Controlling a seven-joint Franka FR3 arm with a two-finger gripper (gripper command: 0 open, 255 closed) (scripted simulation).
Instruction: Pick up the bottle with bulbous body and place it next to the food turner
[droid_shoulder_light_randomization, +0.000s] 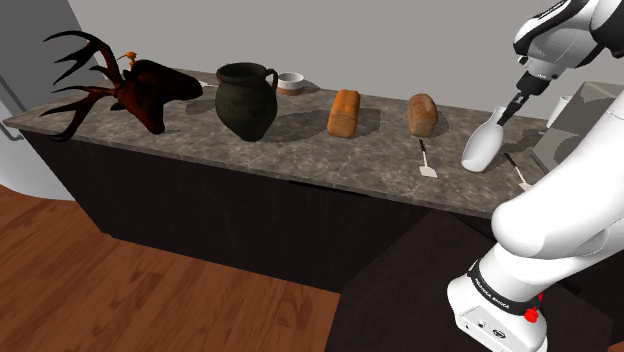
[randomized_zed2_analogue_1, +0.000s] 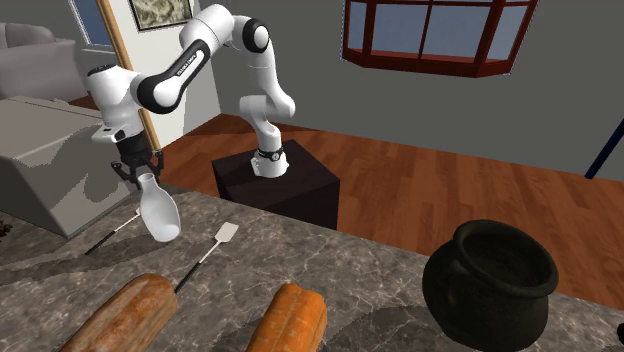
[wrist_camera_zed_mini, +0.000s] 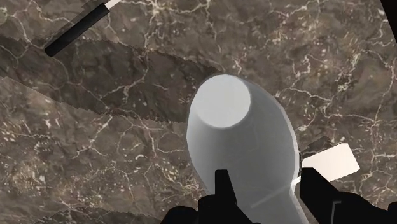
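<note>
Partly covered turner, cropped loaves
In the wrist view the white bottle (wrist_camera_zed_mini: 245, 143) covers part of one food turner (wrist_camera_zed_mini: 331, 162), with most of the blade showing; the second exterior view's bottom edge cuts both bread loaves (randomized_zed2_analogue_1: 118, 318).

The surface (droid_shoulder_light_randomization: 330, 160) reads as stone, marble-like: dark grey-brown with thin white veins, pretty smooth. The bottle (wrist_camera_zed_mini: 245, 146) is plain whitish grey, smooth and matt, can't really name a material. The fingers (wrist_camera_zed_mini: 222, 188) are flat matt black. The floor (droid_shoulder_light_randomization: 120, 280) is reddish wood planks with a light sheen. The jug (droid_shoulder_light_randomization: 245, 100) is dark and dull, and the orange loaf (droid_shoulder_light_randomization: 344, 112) looks rough and crusty.
</note>
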